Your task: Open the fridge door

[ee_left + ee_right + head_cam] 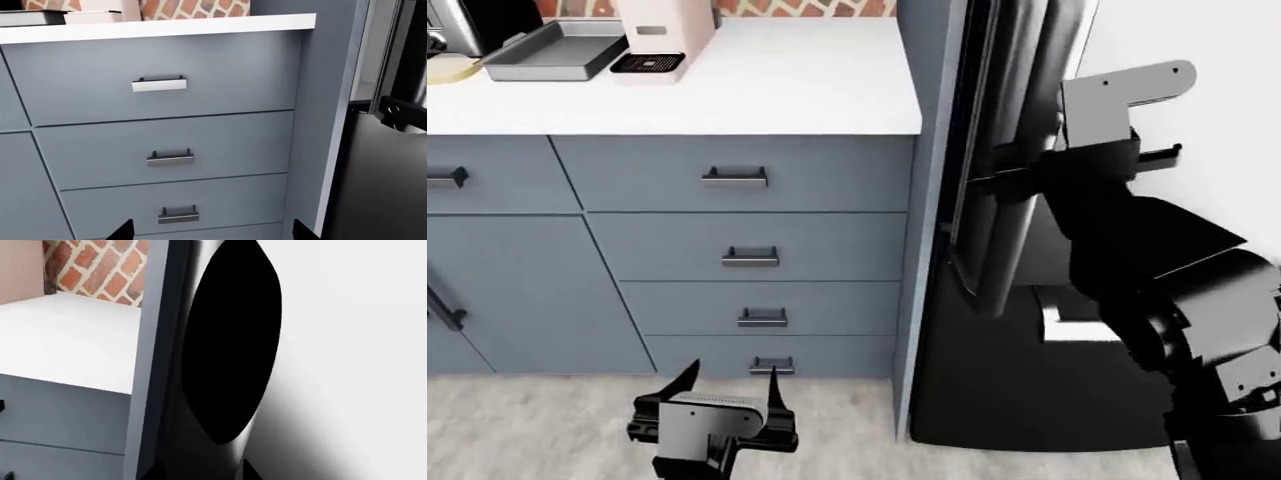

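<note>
- Fridge door (1028,60): tall glossy dark panel at the right of the head view, just beside the grey-blue cabinet side panel (924,200), with the vertical silver handle (1001,250) along the edge nearest that panel.
- Right end effector (200,474): up at the handle, judging by the arm's reach in the head view. Only two dark tips show at the lower border of the right wrist view, with a dark rounded shape between them. Cannot tell whether closed on the bar or merely around it.
- Left end effector (731,385): low before the cabinet drawers (747,245), fingers spread wide, nothing held.
- Step in hand, as a judgement: securing the handle and beginning the pull.
- To do it well: seat both fingers squarely around the bar, not on its edge. Pull along an arc about the hinge, not straight back, so the bar does not slip out.
- Edges: little room between handle and cabinet side panel, so keep fingers off that panel. Mind the bench (801,90) lip overhanging the drawers.
- Open room: bare floor (534,420) ahead of the cabinets. Keep the left arm low and well apart from the swing, and stay above the lower drawer front (1014,390).
</note>
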Available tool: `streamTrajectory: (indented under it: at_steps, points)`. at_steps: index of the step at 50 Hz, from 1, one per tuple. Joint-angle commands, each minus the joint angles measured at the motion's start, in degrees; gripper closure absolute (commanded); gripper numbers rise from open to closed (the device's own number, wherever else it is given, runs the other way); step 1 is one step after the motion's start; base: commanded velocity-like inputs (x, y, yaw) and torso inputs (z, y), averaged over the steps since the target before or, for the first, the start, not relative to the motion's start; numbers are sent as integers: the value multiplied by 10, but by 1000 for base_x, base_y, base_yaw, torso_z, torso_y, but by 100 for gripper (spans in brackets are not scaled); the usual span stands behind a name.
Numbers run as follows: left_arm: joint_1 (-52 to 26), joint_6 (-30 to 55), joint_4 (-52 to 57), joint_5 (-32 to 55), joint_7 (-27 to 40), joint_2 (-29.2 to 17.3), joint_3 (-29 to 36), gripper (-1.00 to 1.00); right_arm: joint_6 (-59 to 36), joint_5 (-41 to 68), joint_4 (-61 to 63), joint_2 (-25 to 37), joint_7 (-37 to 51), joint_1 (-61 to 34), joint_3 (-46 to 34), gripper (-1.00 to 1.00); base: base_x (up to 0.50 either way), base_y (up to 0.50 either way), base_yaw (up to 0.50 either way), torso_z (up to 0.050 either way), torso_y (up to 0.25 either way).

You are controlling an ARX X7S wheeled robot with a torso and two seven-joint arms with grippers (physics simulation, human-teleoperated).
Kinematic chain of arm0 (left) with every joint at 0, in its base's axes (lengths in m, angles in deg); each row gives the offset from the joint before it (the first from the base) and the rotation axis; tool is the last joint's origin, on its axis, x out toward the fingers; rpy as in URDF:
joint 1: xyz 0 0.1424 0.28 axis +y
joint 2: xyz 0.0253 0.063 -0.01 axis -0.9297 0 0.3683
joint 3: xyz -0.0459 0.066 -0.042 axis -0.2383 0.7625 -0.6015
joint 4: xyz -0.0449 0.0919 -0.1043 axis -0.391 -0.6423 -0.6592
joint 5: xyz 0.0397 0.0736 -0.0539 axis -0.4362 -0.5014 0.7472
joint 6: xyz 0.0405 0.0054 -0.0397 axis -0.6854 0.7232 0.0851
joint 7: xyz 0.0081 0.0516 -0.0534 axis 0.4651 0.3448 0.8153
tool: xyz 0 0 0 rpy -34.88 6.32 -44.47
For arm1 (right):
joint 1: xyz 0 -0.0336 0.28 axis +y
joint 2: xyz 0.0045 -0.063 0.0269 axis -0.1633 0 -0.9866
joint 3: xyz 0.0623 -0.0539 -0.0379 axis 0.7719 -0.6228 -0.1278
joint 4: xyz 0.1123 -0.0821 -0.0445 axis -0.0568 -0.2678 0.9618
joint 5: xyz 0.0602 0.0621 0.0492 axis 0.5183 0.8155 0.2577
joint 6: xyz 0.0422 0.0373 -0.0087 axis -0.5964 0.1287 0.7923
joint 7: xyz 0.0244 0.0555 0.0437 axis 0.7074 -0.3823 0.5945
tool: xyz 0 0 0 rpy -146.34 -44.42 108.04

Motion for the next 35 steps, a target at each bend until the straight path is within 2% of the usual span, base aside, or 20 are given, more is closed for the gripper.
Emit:
streamTrajectory:
  at_steps: [1, 16, 35]
  points:
    - [-2, 0, -2, 0, 4, -2, 3, -100, -30, 72, 153, 64, -55, 64, 0, 100, 0, 0, 3, 0, 0]
    - [-5, 3, -3, 2, 7, -5, 8, -100, -17, 61, 214, 128, -90, 104, -30, 100, 0, 2, 4, 0, 1]
    - [-9, 3, -7, -7, 21, -6, 15, -100, 37, 91, 239, 181, -94, 197, 33, 100, -1, 3, 3, 0, 1]
